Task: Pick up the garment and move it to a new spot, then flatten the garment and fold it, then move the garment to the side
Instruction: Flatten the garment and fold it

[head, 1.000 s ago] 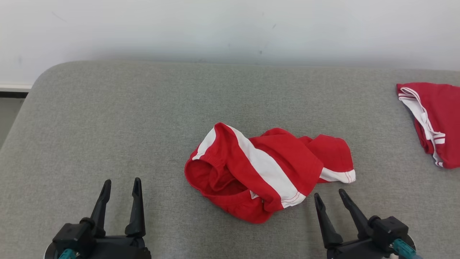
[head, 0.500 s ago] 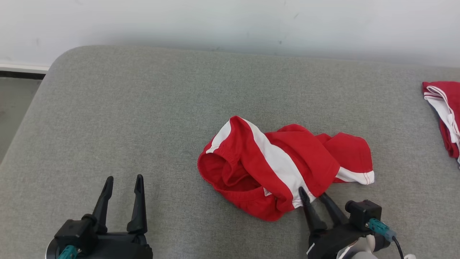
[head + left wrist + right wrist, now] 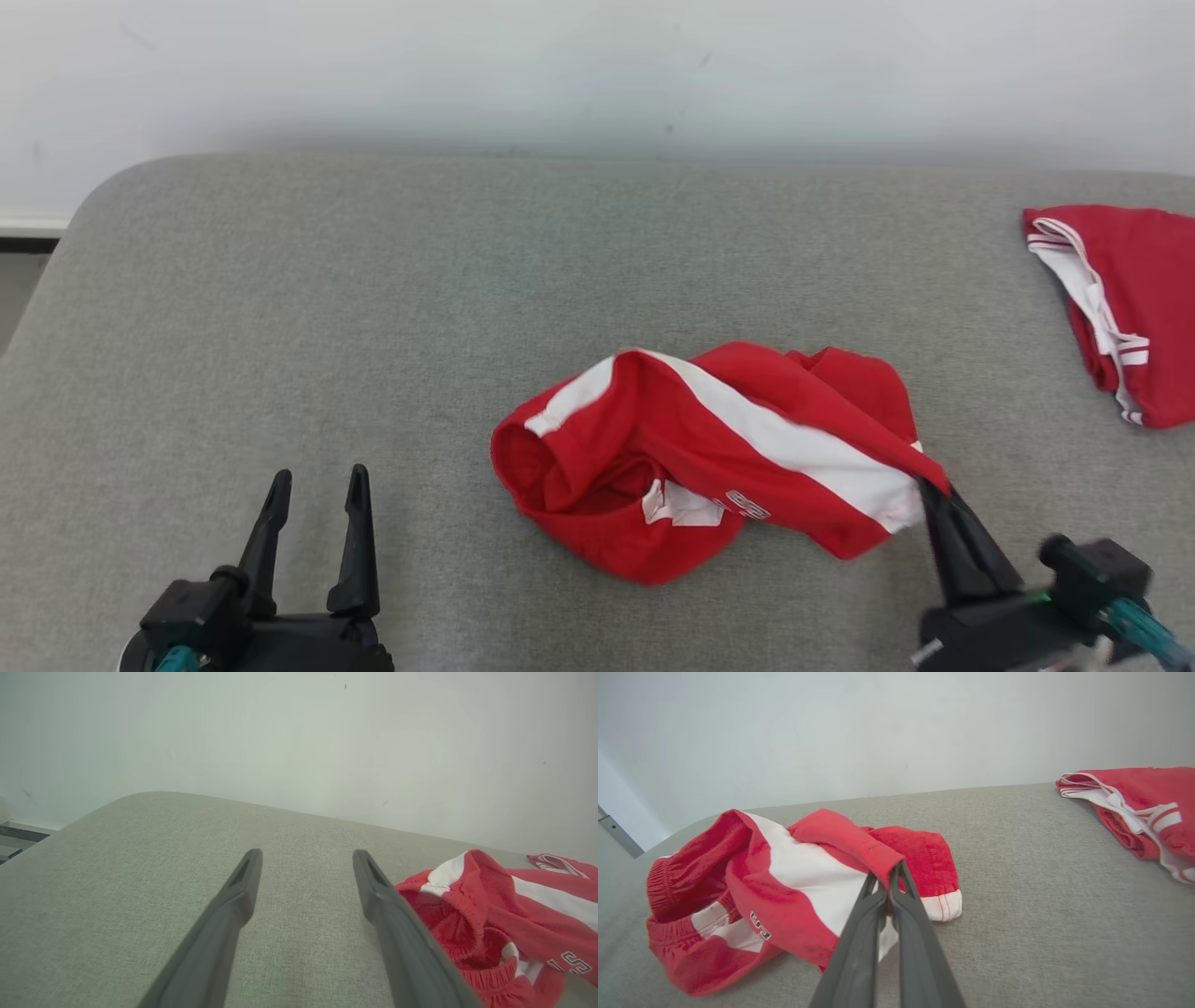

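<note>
Red garment (image 3: 691, 439) hem now pinched, stretched, in jaws of right gripper (image 3: 934, 493).

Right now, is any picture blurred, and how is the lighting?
Head view: the crumpled red-and-white cloth shorts smear near the right tool, motion blur. Right wrist view: sharp, soft even light. Left wrist view: sharp, no glare on the grey fabric table.

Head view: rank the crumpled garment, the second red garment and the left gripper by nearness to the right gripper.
1. Crumpled garment: pinched in the right gripper.
2. Second red garment: far right edge, further back.
3. Left gripper: lower left, farthest.
</note>
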Available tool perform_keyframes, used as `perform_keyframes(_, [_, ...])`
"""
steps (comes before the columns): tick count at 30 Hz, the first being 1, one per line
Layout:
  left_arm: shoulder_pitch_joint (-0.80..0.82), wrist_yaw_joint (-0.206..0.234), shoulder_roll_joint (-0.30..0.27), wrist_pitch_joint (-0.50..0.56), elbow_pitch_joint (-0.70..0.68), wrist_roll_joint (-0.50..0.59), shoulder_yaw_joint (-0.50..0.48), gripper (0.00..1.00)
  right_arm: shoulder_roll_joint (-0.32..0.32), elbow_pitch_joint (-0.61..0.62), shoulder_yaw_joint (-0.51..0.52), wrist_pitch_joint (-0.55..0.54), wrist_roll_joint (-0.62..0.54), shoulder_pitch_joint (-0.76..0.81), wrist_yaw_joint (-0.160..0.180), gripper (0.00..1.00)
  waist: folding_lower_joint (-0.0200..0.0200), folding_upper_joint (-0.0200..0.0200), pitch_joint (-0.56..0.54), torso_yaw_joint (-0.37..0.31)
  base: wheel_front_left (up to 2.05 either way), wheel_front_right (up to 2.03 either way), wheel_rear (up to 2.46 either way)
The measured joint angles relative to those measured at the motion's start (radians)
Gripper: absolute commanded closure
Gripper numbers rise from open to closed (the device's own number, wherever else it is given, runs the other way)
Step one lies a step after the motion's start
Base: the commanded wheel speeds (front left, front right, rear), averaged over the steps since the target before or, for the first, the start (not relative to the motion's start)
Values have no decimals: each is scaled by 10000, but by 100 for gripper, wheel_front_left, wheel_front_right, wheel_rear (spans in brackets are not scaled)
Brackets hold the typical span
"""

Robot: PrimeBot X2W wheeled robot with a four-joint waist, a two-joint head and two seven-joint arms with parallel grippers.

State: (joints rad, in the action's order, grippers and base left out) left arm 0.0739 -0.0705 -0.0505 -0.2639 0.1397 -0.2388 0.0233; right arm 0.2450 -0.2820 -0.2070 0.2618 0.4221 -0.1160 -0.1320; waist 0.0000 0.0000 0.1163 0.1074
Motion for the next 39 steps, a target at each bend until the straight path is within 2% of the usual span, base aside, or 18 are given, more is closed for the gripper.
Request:
perform_keyframes(4, [-38,0,2,2,33,2,33,0,545,614,337,-82,153,829,2,100,0,0,-164,-215,0,0,0])
perform_keyframes(6, [-104,0,4,2,40,2,29,0,593,761,525,-362,391,1194,0,100,-1,0,-245,-294,0,0,0])
perform_keyframes(7, [-149,0,2,0,40,2,27,0,579,771,589,-514,525,1368,2,76,0,0,-283,-332,0,0,0])
perform_keyframes(8, [-180,0,0,0,40,0,31,0,577,809,635,-548,554,1517,2,15,0,0,-320,-362,0,0,0])
perform_keyframes(9, [-200,0,2,0,42,0,33,0,570,857,706,-550,554,1615,0,0,0,0,-356,-387,0,0,0])
perform_keyframes(20, [-384,-2,2,2,4,67,-25,0,-109,2174,1352,-98,-382,1668,0,0,-1,0,-658,-489,0,0,0])
perform_keyframes(26, [-432,-15,-2,2,12,79,58,0,-408,2472,1137,-46,-817,1686,2,0,-1,0,-667,-513,0,0,0])
perform_keyframes(35, [-287,-359,2,0,688,125,1749,0,-525,2301,633,-8,-1072,1310,2,0,-1,0,-424,-784,0,0,0])
perform_keyframes(39, [-147,-430,8,0,1062,-272,2418,0,-575,2209,351,-4,-1093,1026,2,0,-1,0,-273,-1016,0,0,0])
